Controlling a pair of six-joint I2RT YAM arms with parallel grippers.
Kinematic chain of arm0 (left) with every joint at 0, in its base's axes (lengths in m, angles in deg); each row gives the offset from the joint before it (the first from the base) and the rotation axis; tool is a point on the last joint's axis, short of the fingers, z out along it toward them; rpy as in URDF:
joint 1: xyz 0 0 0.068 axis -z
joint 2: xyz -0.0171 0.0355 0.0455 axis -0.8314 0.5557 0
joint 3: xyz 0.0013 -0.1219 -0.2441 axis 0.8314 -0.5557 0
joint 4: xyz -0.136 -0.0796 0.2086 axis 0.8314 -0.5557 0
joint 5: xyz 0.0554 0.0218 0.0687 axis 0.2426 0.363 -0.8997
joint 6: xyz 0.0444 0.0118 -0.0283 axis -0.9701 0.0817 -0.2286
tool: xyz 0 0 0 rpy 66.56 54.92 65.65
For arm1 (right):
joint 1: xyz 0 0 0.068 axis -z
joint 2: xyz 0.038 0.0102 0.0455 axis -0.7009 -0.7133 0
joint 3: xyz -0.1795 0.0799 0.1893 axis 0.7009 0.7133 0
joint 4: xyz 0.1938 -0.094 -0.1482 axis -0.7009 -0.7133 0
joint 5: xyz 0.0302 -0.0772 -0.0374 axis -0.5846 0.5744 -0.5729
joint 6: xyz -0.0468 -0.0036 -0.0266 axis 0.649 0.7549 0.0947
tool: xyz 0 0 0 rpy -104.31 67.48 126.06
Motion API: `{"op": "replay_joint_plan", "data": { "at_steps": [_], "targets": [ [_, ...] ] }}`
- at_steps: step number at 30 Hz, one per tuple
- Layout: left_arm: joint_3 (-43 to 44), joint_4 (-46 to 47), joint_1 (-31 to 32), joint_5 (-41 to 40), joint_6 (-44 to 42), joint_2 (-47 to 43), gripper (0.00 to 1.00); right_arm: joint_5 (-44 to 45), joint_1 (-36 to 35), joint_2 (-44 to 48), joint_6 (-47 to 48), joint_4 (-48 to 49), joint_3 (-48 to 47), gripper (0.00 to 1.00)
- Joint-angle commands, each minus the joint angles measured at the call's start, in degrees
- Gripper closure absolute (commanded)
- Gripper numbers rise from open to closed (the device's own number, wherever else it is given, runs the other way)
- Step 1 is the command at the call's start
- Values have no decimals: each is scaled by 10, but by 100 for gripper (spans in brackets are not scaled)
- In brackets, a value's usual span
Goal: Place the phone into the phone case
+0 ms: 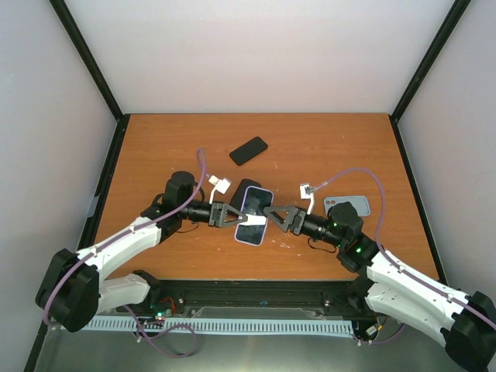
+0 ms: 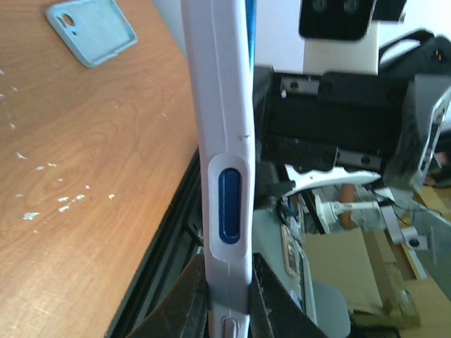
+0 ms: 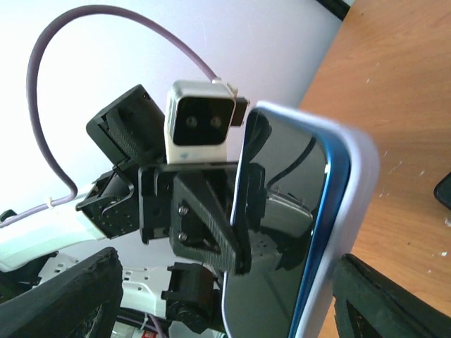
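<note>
Closest to the lens, the left pincer (image 2: 227,285) is clamped shut on the lower edge of the phone case (image 2: 222,105). Its two dark fingers (image 2: 183,313) press either flank of the white shell, which is held on edge above the bench (image 1: 325,147). Across from it the right pincer (image 1: 276,218) stands wide open, with a finger on either side of the same shell. As far as its wrist view shows, it touches neither flank.

The phone (image 3: 282,225) sits partly inside the case. Its dark glass fills the frame, and its blue rim stands proud of the white lip along the side in view. By that showing the main step looks not yet done. Whether any corner has snapped home cannot be told, since the far end and the clamped end are hidden. What seems left is pressing the raised side in and setting the cased phone (image 1: 253,217) down.

Just beyond the cased phone a dark flat thing (image 1: 246,188) lies on the bench, partly hidden by it. Farther beyond lies a black phone (image 1: 248,150). To the right of the cased phone, near the right arm, is a pale blue spare case (image 1: 347,205). The black phone and the spare case lie apart from the cased phone. The dark flat thing, being nearest, is what could get in the way of laying it down.
</note>
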Motion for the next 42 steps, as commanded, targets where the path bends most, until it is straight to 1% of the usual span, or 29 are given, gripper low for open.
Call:
{"op": "replay_joint_plan", "data": {
  "at_steps": [1,5,10,11,14,19,20,22,25,29,30,34,38,40,42],
  "targets": [
    [9,24,-3,83,-48,-26,93,27,-4,2,47,-60,-46,20],
    [10,11,-3,97,-63,-30,93,28,-4,-8,51,-65,-66,21],
    [8,12,-3,98,-62,-25,93,21,-4,-26,58,-56,-81,32],
    [8,11,-3,98,-62,-24,93,21,-4,-29,58,-54,-83,35],
    [11,3,-3,98,-64,-21,93,19,-4,-36,55,-46,-86,50],
    [36,-87,-3,30,-106,2,96,41,-4,-30,57,-54,-83,93],
    [39,-96,-3,21,-109,8,95,45,-4,-29,61,-56,-83,97],
    [44,-115,-3,2,-115,18,95,50,-4,-29,68,-63,-84,97],
    [46,-126,-3,-9,-118,26,95,68,-4,-33,74,-94,-88,97],
    [52,-141,-3,-25,-123,27,95,66,-4,-42,72,-96,-85,96],
    [52,-139,-3,-26,-121,26,95,64,-4,-44,70,-96,-85,92],
    [45,-99,-3,-22,-89,8,95,20,-4,-59,53,-69,-81,58],
    [37,-26,-3,-32,-20,-11,94,-17,-4,-82,44,-52,-61,31],
    [22,32,-3,-37,27,-19,94,-23,-4,-87,29,-28,-40,27],
    [14,72,-3,-42,54,-18,94,-36,-4,-94,10,13,-16,27]
  ]
}}
